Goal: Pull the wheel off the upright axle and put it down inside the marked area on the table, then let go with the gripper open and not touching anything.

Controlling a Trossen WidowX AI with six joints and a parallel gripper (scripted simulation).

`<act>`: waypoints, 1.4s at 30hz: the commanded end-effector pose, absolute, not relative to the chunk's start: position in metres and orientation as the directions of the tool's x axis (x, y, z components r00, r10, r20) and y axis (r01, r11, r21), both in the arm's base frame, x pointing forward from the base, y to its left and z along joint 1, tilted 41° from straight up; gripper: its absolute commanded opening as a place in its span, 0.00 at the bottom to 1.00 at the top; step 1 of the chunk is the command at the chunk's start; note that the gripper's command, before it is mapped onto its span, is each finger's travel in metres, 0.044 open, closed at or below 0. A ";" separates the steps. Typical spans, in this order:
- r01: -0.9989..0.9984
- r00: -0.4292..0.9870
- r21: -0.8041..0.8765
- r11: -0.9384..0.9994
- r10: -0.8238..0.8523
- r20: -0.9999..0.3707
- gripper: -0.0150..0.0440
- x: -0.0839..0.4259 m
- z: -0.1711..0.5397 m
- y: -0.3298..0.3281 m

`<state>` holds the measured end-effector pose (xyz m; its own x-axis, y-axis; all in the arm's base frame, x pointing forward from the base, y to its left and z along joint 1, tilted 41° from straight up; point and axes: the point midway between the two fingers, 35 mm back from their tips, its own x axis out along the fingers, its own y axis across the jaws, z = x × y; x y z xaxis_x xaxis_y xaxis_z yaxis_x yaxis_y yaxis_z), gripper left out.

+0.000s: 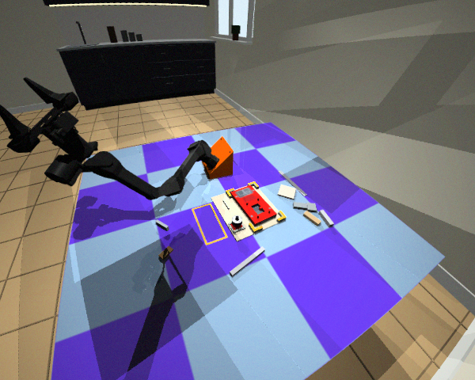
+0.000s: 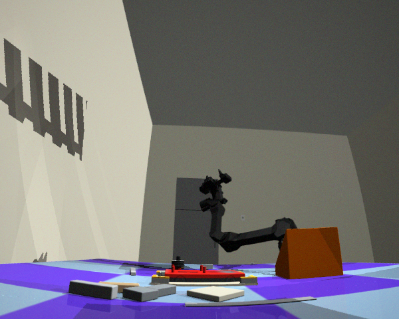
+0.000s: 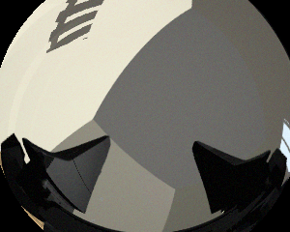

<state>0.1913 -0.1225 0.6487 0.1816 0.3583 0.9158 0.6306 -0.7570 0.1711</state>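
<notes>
The wheel [image 1: 236, 222] [image 2: 177, 264], pale with black parts, sits on the upright axle at the near end of a cream board [image 1: 220, 199]. The axle's dark tip shows above it. The marked area [image 1: 216, 240] is a yellow-orange outlined rectangle on the table, beside the board and left of the wheel in the top view. My gripper [image 1: 9, 90] [image 2: 213, 173] [image 3: 153, 144] is open and empty, raised high above the table and far from the wheel, fingers pointing up and away. The wrist view shows only walls and ceiling between the fingers, with no wheel or table top.
A red plate [image 1: 268, 215] [image 2: 210, 273] with pegs lies between yellow corners beside the wheel. An orange wedge [image 1: 226, 165] [image 2: 313, 254] stands by the arm's base. A white bar [image 1: 247, 261], a brown block [image 1: 165, 253], a cream square [image 1: 286, 191] [image 2: 215, 293] and several other pieces lie around.
</notes>
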 end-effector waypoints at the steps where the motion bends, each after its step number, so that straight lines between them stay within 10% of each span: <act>1: 0.624 0.179 0.180 -0.761 0.363 0.914 0.89 0.189 0.650 -0.121; 4: 0.523 0.150 0.298 -0.799 0.431 0.890 0.76 0.153 0.660 -0.099; 20: -0.253 0.294 0.858 -0.446 0.810 0.508 0.76 0.045 0.639 0.120; 42: -0.266 0.804 0.662 0.701 0.540 -0.248 0.76 0.218 0.448 0.275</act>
